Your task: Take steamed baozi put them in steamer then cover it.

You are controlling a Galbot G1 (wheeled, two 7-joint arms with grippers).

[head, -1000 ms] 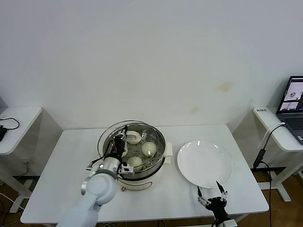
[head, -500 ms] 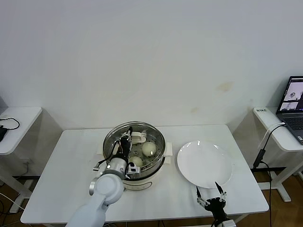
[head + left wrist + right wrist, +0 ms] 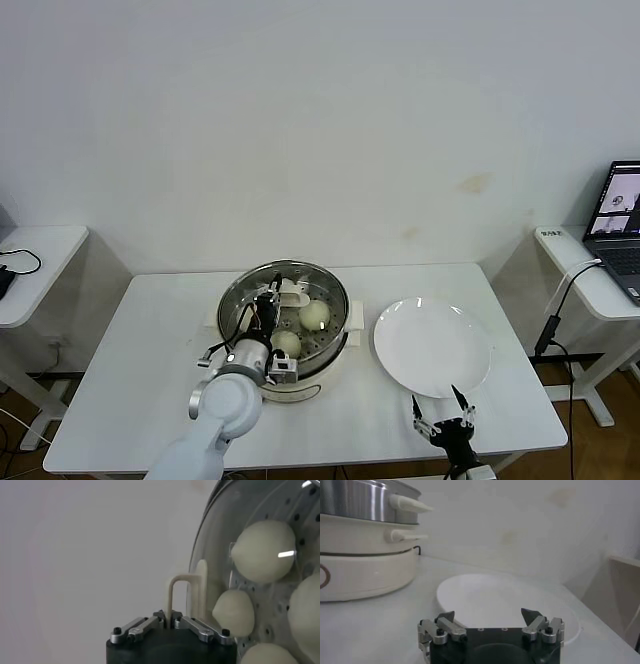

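Head view: left gripper [image 3: 268, 308] pinches the glass lid's handle [image 3: 181, 596], settling it over the steamer [image 3: 285, 325] just below, buns [image 3: 314, 315] inside; right gripper [image 3: 441, 415] idles wide beside the plate [image 3: 432, 345].

No legible txt, maybe laptop [image 3: 622, 205] screen.

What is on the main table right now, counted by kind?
Steamed baozi: 4, all inside the steamer
Steamer: 1
Glass lid: 1, over the steamer, its handle pinched by the left gripper
White plate: 1, with nothing on it; the open right gripper waits at its near edge
Total: 7
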